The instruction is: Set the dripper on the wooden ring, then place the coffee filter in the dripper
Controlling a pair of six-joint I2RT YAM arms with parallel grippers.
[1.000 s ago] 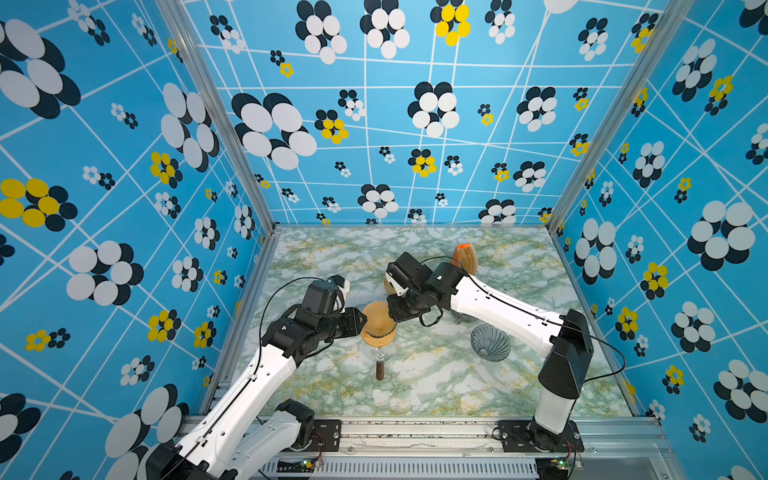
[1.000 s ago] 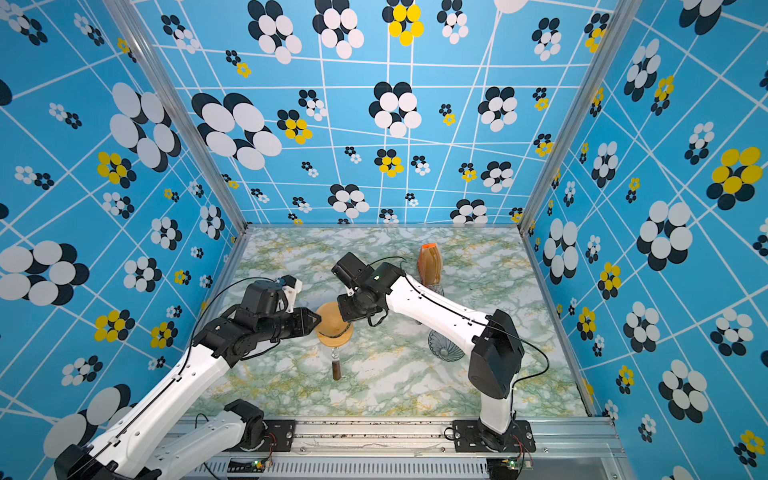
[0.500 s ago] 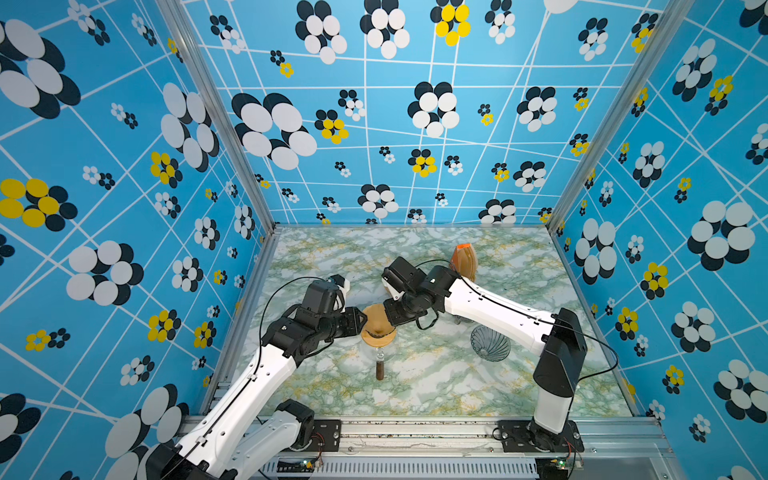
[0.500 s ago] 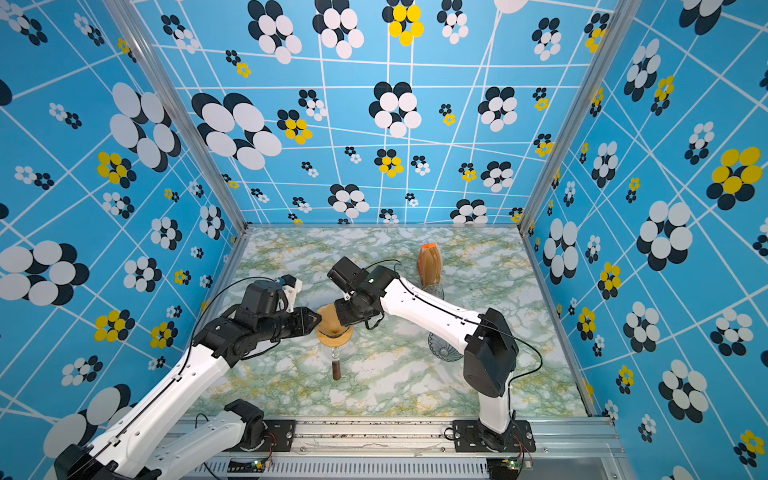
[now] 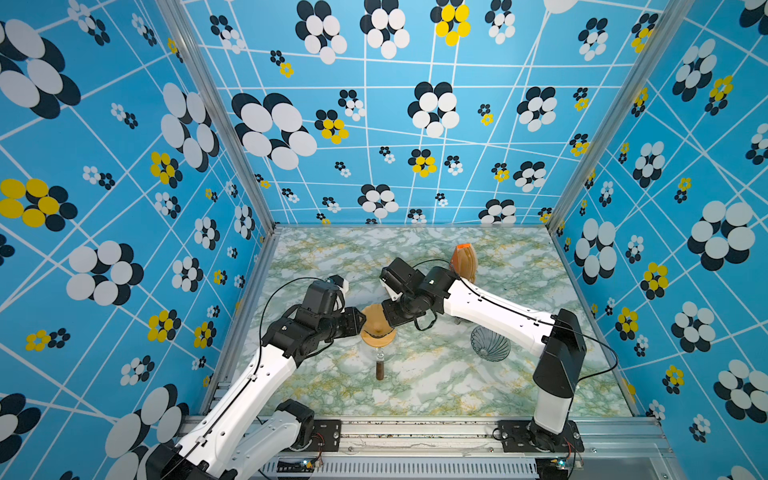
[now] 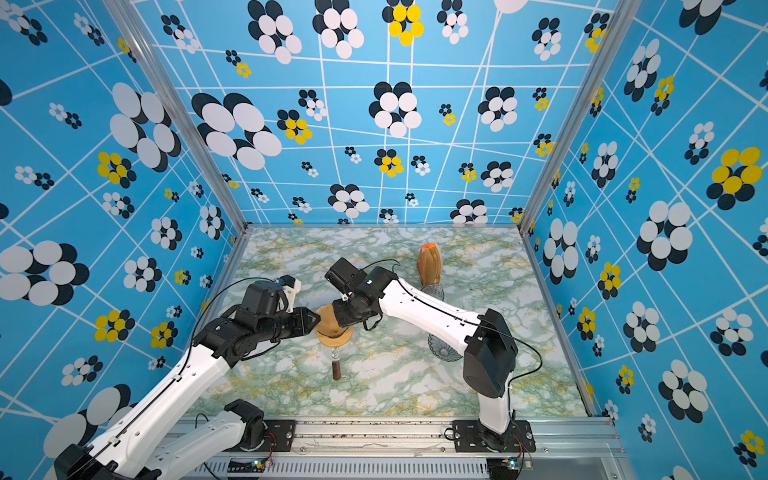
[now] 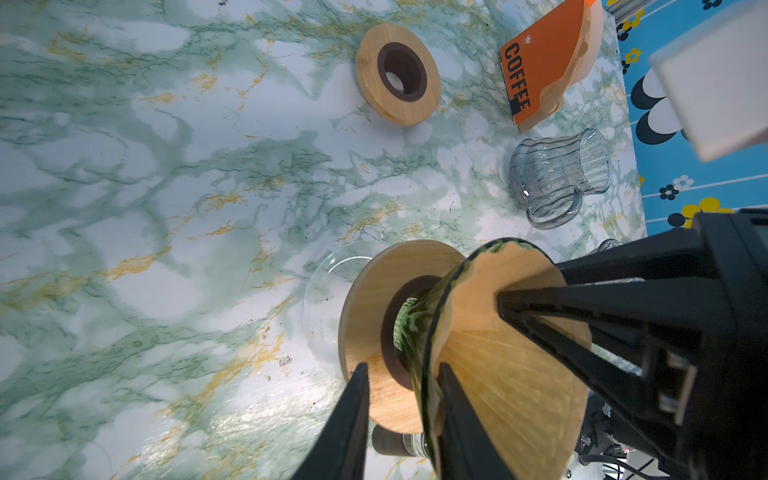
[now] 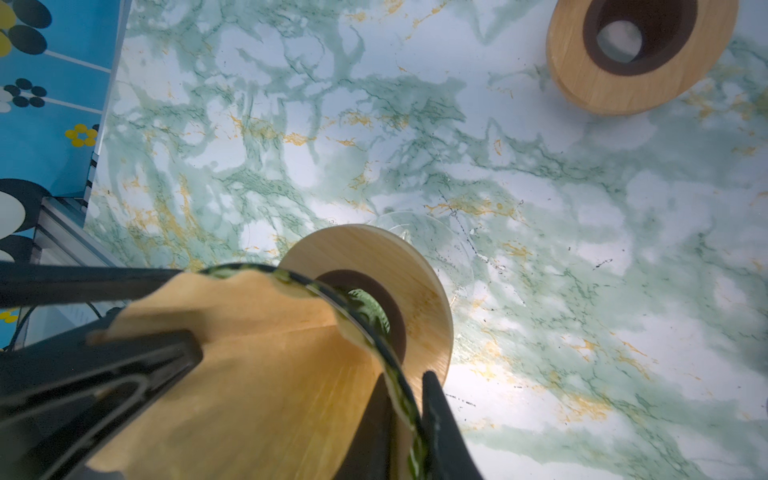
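The dripper point(image 5: 376, 338) stood near the middle of the worktop point(image 5: 415, 395), a bit toward its left edge, mouth up & narrow end down thru its wooden collar point(image 7: 370, 316). A clear glass piece point(image 7: 322, 307) lay under the collar, contact btwn them not clear. The brown coffee filter point(image 7: 511, 374) sat inside the glass cone, tip pointing down toward the collar hole, long axis running w/ the dripper's, approx upright; its top edge rose above the rim. The left gripper point(image 7: 403, 368) straddled the rim part open: one finger inside on the paper, the other outside w/ a gap to the glass. The right gripper point(image 8: 404, 376), on the opposite side, was part open, straddling glass rim & filter edge together. Elsewhere on the worktop were a spare wooden ring point(image 7: 397, 75), an orange filter pack point(image 7: 544, 62) & a glass jug point(image 7: 557, 178).
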